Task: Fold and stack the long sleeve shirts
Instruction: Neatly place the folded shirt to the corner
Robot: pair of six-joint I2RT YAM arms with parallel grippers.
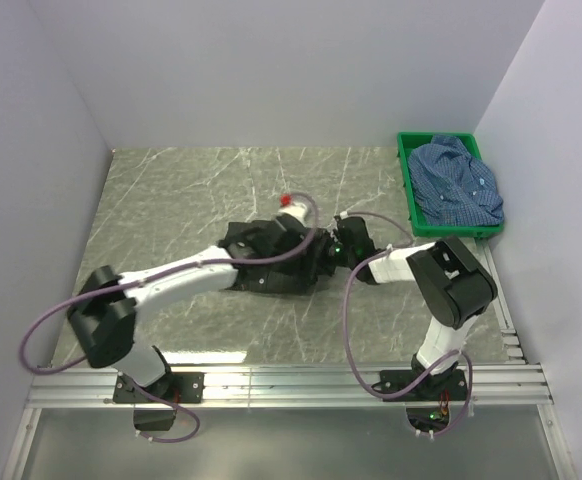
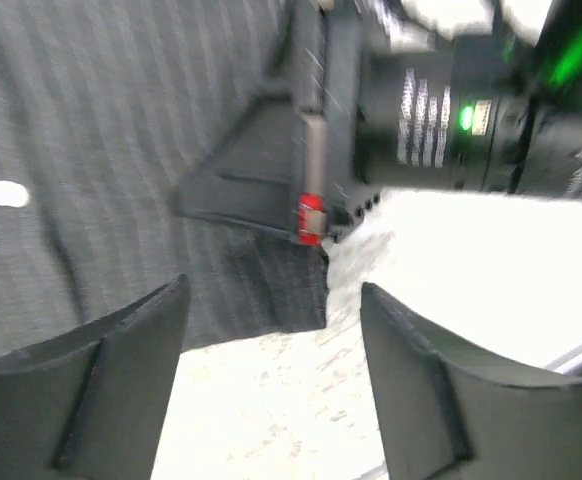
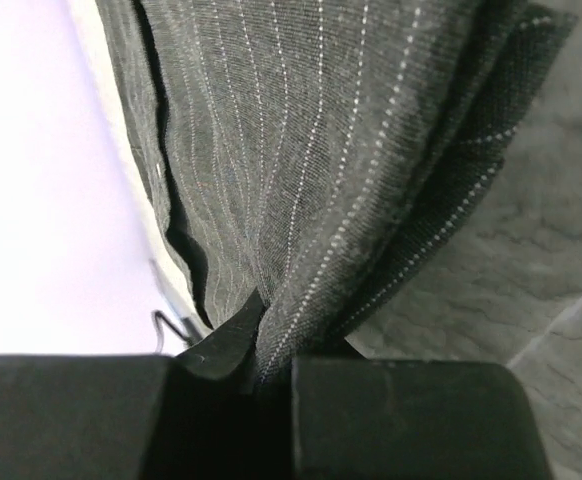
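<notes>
The black long sleeve shirt (image 1: pixel 261 262) with fine stripes lies bunched in the middle of the table. A small red part of my right gripper shows in the left wrist view. My right gripper (image 3: pixel 271 362) is shut on a fold of that black shirt (image 3: pixel 301 150) at its right edge, and shows in the left wrist view as well, the right gripper (image 2: pixel 316 150) pinching the cloth. My left gripper (image 2: pixel 271 375) stands open just over the hem of the black shirt (image 2: pixel 121 150), with only bare table between its fingers (image 2: pixel 121 380). The blue long sleeve shirt (image 1: pixel 458 183) lies crumpled in the crate.
A green plastic crate (image 1: pixel 407 190) stands at the back right against the wall. White walls close off the marbled table (image 1: pixel 181 190) on the left, back and right. Both arms meet near the table's middle, their cables looping above them.
</notes>
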